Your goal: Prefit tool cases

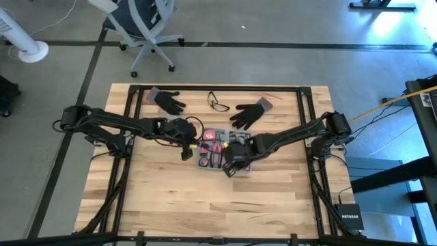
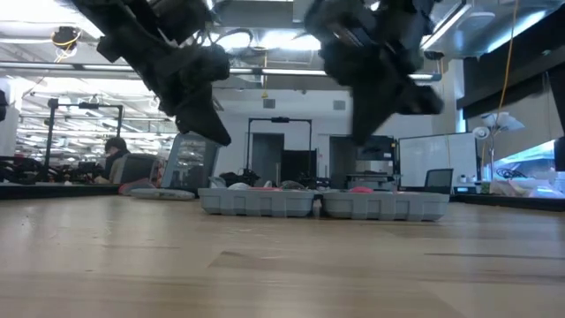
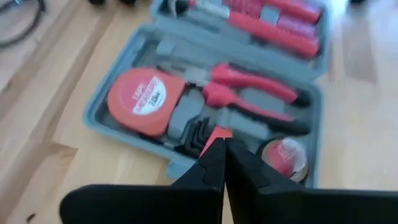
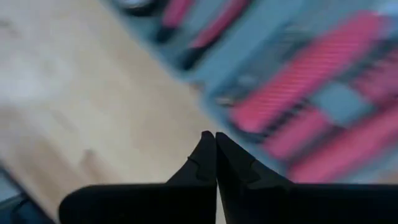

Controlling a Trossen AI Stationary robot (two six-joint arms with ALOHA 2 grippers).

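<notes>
Both grippers closed on nothing, hovering over the open case mid-table.

We're seeing the case (image 1: 217, 156) lying open & flat near the table (image 1: 171, 205) centre, w/ red tools, pliers (image 3: 249, 99) & an orange tape measure (image 3: 144, 98) sitting in its recesses. Left gripper (image 3: 222, 163) is hanging at the case's left end, fingers pressed together, empty. Right gripper (image 4: 215, 155) is hanging over its right half, fingers also together, empty. Two gloves (image 1: 167, 100) & glasses (image 1: 218, 103) are lying toward the far edge.

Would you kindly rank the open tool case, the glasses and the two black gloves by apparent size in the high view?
1. Tool case, partly covered by the arms.
2. The left glove and the right glove look alike.
3. Glasses, smallest.
</notes>
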